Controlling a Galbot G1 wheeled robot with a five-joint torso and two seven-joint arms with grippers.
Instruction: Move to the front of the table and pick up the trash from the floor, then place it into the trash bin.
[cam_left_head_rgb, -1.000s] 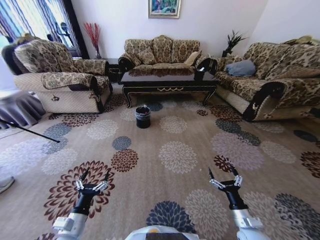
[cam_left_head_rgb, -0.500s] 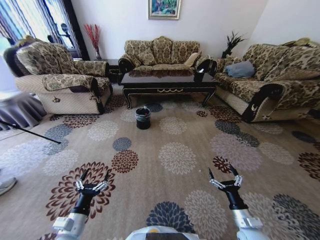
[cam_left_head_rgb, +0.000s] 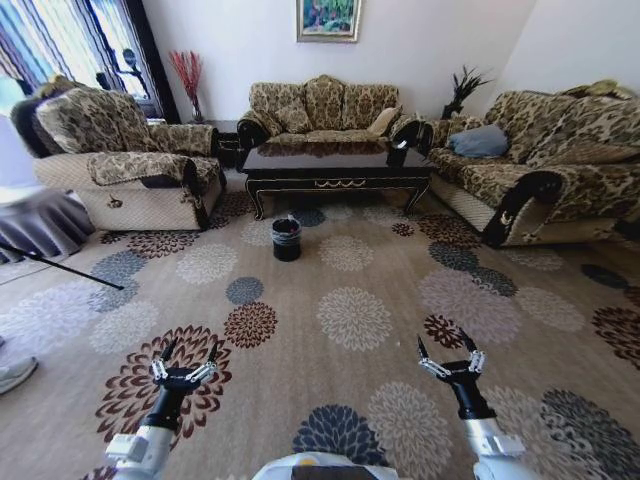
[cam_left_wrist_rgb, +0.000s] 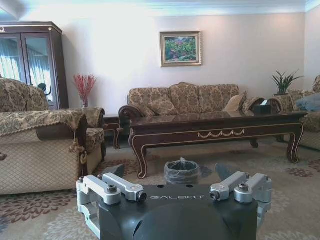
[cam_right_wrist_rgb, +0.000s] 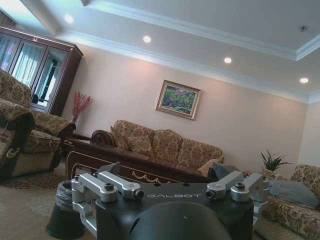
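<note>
- While both arms hover low over the floor (cam_left_head_rgb: 350, 320), left gripper (cam_left_head_rgb: 186, 360) and right gripper (cam_left_head_rgb: 447, 352) spread wide, empty.
- Far ahead, the table (cam_left_head_rgb: 335, 160) runs left-right; the trash bin (cam_left_head_rgb: 286, 238) stands upright before it.

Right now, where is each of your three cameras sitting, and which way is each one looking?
Head view: on the head, looking forward and down across the floor to the table; left gripper and right gripper show, both open.
Left wrist view: on the left arm, low, level, facing the table beyond its own fingers.
Right wrist view: on the right arm, tilted up toward the ceiling.
All share the trash bin.
</note>
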